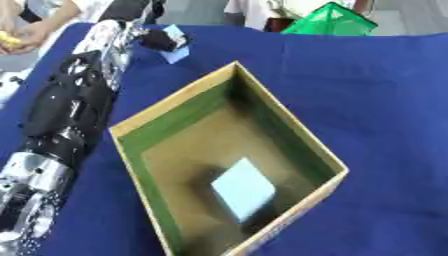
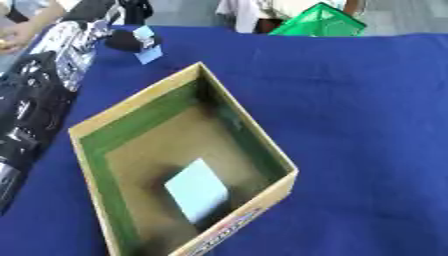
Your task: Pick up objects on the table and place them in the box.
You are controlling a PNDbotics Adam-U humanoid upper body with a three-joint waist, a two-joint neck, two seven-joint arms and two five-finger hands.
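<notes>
- Covering everything, the blue tabletop [image 1: 376, 100] carries an open cardboard box [image 1: 179, 100] near its middle.
- Reaching past the box's far-left corner, the left hand [image 1: 156, 39] pinches a light-blue flat piece [image 1: 178, 51].
- Inside the box, a pale-blue cube [image 1: 243, 189] lies on its floor.

You have one open cardboard box [image 1: 302, 127] on the bench [image 1: 385, 90]. Count two pale blue pieces: one [image 1: 243, 189] inside the box, one [image 1: 175, 52] at the left robot hand [image 1: 156, 39]. One green mesh container [image 1: 331, 21] sits far beyond it.
</notes>
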